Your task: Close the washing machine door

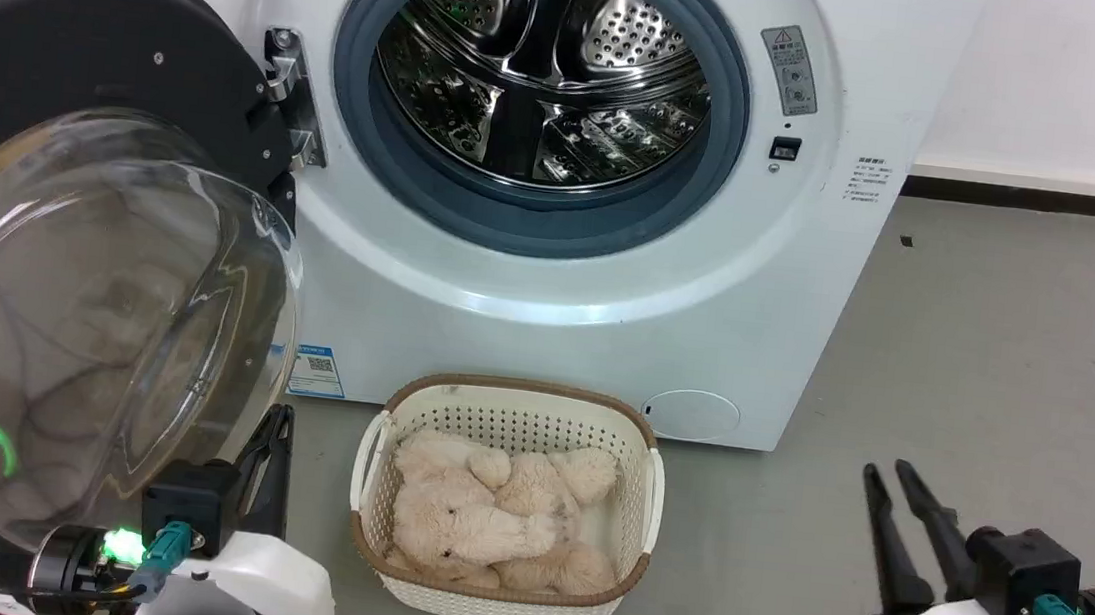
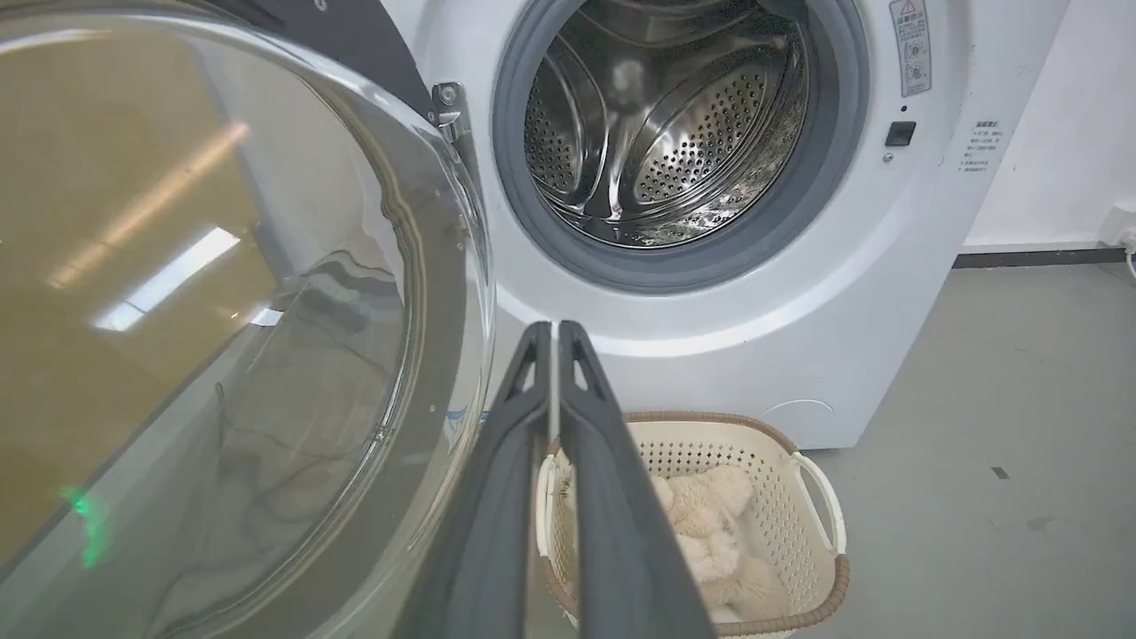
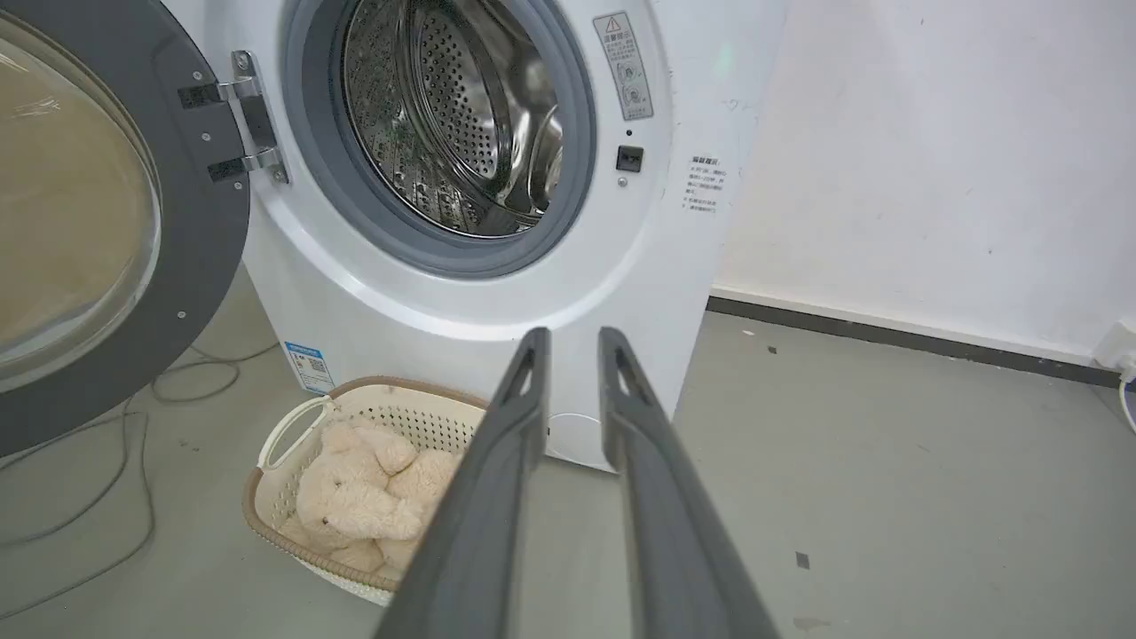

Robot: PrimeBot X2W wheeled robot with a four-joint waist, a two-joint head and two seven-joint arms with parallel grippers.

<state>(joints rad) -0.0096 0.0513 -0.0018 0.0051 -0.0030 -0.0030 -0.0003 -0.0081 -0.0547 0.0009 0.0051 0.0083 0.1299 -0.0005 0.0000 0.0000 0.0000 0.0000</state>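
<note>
Open black-rimmed round glass washing machine door (image 1: 91, 254), left; left gripper (image 2: 552, 330) pinched empty, right gripper (image 3: 568, 337) slightly parted; right wrist view adds grey floor cables (image 3: 195, 397).

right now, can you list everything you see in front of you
washing machine: one, white, straight ahead
washing machine door: one, black rim and clear glass, swung open at left
basket: one, cream, on the floor before the machine
plush toy: count unclear, cream, in the basket
label: one, blue, machine's lower left
left pincer: one, dark, shut, beside the door glass
right pincer: one, dark, slightly open, above the floor at right
</note>
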